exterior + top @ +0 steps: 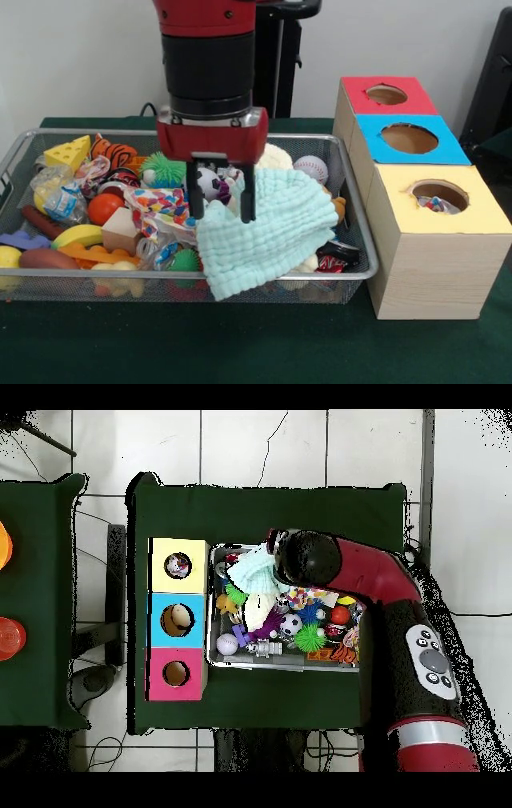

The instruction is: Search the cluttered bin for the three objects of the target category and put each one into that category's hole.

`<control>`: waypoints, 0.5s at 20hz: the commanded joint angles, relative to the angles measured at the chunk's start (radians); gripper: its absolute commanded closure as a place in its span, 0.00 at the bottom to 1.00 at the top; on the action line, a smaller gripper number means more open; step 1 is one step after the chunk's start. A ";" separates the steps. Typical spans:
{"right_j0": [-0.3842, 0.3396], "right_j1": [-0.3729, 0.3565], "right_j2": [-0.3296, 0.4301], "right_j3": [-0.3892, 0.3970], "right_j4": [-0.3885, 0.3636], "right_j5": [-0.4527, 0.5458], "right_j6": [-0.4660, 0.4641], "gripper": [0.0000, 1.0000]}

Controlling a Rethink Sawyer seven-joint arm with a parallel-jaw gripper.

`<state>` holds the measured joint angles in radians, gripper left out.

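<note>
Two pincer (223, 210) fingers straddle mint cloth (268, 228) edge.

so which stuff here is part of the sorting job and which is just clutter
Part of the job:
- wire bin
- box with the red, blue and yellow holes
- gripper, open over the bin

Lying about, as far as one can tell:
- mint cloth
- baseball
- cheese wedge
- green spiky ball
</note>
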<state>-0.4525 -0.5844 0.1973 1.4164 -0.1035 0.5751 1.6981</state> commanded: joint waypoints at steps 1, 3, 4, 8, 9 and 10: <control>-0.064 -0.066 0.088 0.116 -0.055 0.133 -0.152 0.00; -0.067 -0.069 0.087 0.125 -0.060 0.132 -0.144 0.00; -0.073 -0.073 0.089 0.132 -0.063 0.126 -0.143 0.00; -0.080 -0.073 0.094 0.143 -0.072 0.105 -0.134 0.00; -0.081 -0.067 0.096 0.142 -0.075 0.097 -0.131 0.00; -0.083 -0.066 0.097 0.143 -0.077 0.093 -0.130 0.00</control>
<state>-0.5211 -0.6610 0.2082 1.4606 -0.1037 0.5848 1.6981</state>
